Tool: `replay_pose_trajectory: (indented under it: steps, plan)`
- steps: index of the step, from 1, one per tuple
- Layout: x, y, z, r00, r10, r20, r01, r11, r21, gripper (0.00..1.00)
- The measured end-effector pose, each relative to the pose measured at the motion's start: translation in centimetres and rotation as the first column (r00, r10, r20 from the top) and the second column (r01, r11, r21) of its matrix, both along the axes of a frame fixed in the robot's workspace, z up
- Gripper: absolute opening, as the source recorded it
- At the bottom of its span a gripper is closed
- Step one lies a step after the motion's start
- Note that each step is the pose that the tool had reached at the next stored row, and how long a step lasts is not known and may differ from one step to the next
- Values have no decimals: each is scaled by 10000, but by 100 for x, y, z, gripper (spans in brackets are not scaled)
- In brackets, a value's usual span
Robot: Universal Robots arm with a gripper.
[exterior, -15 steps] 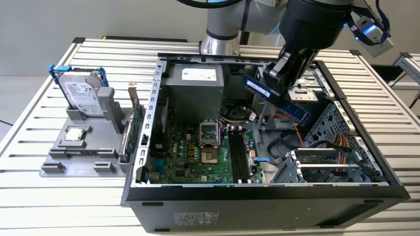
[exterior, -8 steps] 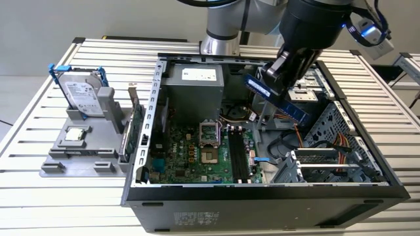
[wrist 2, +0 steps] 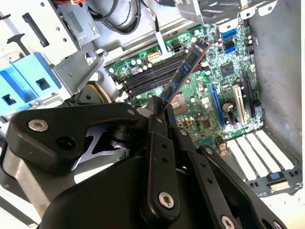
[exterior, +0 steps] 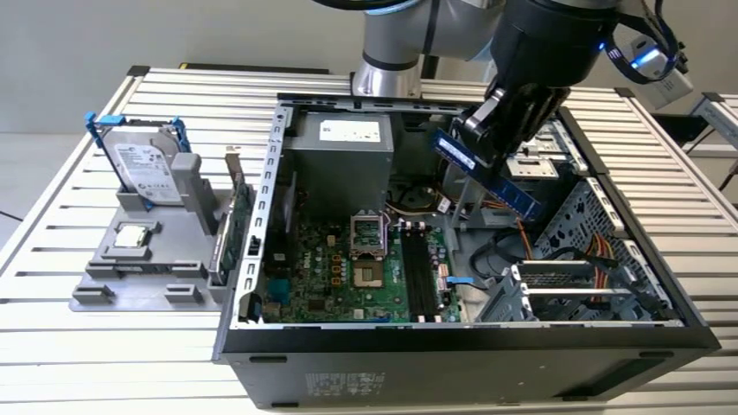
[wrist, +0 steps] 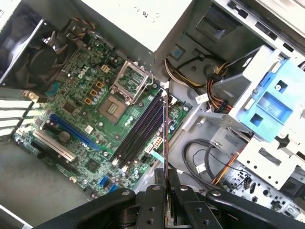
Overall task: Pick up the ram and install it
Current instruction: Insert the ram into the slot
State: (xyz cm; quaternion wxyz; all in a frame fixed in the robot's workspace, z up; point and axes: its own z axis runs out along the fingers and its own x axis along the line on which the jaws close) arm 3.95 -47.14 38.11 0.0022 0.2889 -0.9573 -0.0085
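Blue-green and studded with dark chips, the ram (exterior: 490, 171) hangs tilted in the upper right of the exterior view, above the open computer case (exterior: 461, 333). The black tool (exterior: 482, 143) is clamped around its middle. Pickup looks done (judging by the grip), but seating is not: the slim stick is in the air, well apart from the long black memory slots (exterior: 419, 281) on the green motherboard (exterior: 334, 268). In the first wrist view the board shows edge-on, a thin line at a clear angle to the slots. A ribbed aluminium desk (exterior: 69, 346) carries the case, and a silver hard drive (exterior: 148, 169) stands upright at the exterior view's left.
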Motion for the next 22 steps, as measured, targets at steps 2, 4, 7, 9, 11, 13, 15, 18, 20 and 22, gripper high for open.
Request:
replay_pose_trajectory:
  steps: [2,4,7,9,11,13,15,18,20,22]
  plan:
    - [0,0,0,9998,-201,0,201,9998,-1,0]
    - [0,0,0,9992,-405,0,405,9992,-1,0]
    - [0,0,0,9975,-706,0,706,9975,-1,0]
    - [0,0,0,9959,-902,0,902,9959,-1,0]
    - [0,0,0,9939,-1103,0,1103,9939,0,0]
    - [0,0,0,9915,-1303,0,1303,9915,1,0]
    - [0,0,0,9887,-1498,0,1498,9887,0,0]
    - [0,0,0,9839,-1787,0,1787,9839,0,0]
    - [0,0,0,9803,-1977,0,1977,9803,0,0]
    - [0,0,0,9762,-2168,0,2168,9762,0,0]
